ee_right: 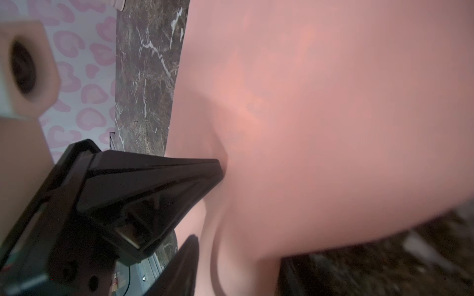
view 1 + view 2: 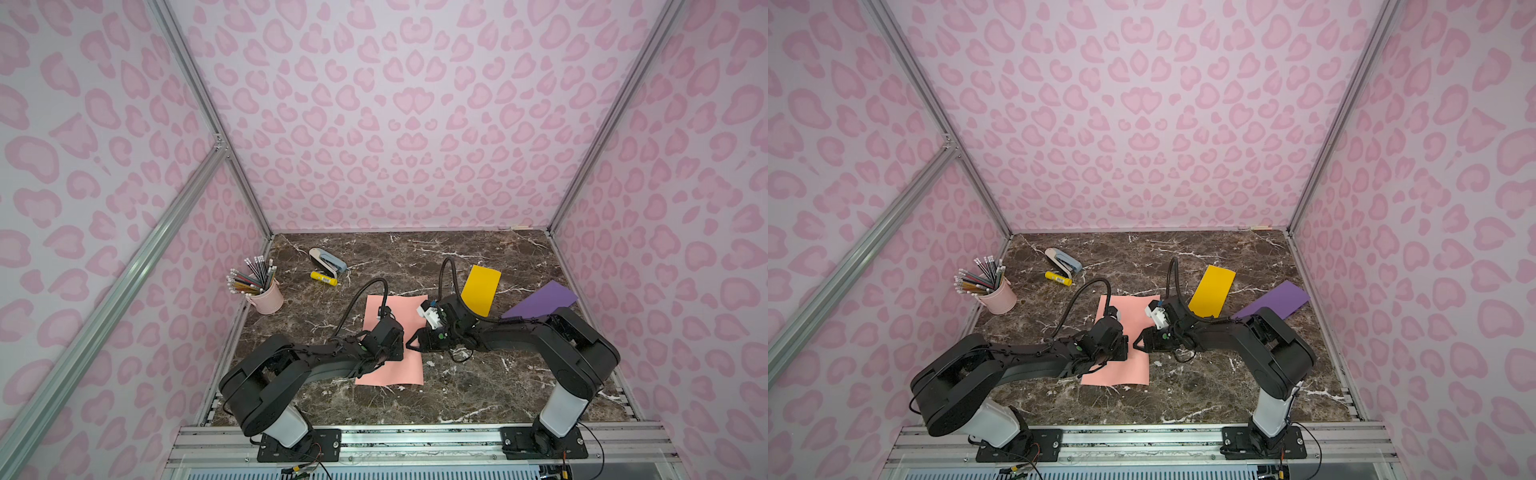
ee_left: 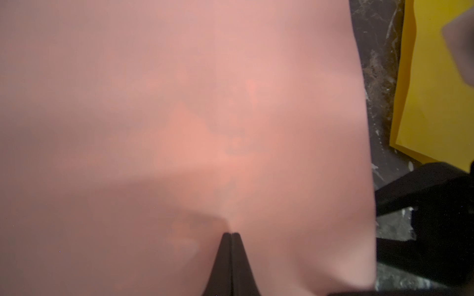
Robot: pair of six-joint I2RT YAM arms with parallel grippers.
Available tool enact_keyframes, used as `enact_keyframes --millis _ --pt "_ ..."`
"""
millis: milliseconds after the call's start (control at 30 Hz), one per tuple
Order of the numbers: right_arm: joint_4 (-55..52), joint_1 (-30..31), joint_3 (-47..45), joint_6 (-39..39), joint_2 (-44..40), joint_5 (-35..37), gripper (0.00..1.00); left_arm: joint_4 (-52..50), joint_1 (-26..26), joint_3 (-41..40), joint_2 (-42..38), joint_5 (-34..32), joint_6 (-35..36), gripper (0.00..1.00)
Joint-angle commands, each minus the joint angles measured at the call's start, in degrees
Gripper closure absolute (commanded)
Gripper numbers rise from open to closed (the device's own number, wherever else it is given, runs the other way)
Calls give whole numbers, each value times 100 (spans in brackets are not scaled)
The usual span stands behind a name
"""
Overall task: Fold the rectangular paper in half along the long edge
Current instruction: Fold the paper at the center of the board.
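The pink rectangular paper (image 2: 395,307) (image 2: 1133,309) lies on the dark marble table. My left gripper (image 3: 231,233) is shut, its tip pressed down on the sheet (image 3: 179,102) near the middle of its right half. The same black wedge of the left gripper (image 1: 220,166) shows in the right wrist view. My right gripper (image 2: 410,344) (image 2: 1136,344) stands at the paper's right long edge, jaws apart. That edge of the paper (image 1: 333,102) curls up off the table between the right gripper's (image 1: 238,256) fingers, which are not closed on it.
A yellow sheet (image 2: 481,289) and a purple sheet (image 2: 544,303) lie right of the pink one. A pink cup of pencils (image 2: 266,297), a stapler (image 2: 328,259) and a yellow glue stick (image 2: 324,278) stand at the back left. Patterned walls close in three sides.
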Motion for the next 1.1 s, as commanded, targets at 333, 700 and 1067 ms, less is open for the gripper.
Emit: enact_keyframes --millis 333,700,1067 --pt "1470 -282 -615 985 -772 -528 51 -442 -54 -6 15 258 -57 96" --pt "-142 -239 -277 390 -794 632 84 -433 -89 65 21 283 -32 96" --pt "-579 -239 -314 -81 -1043 797 100 -639 -190 279 -1304 -287 -98 96"
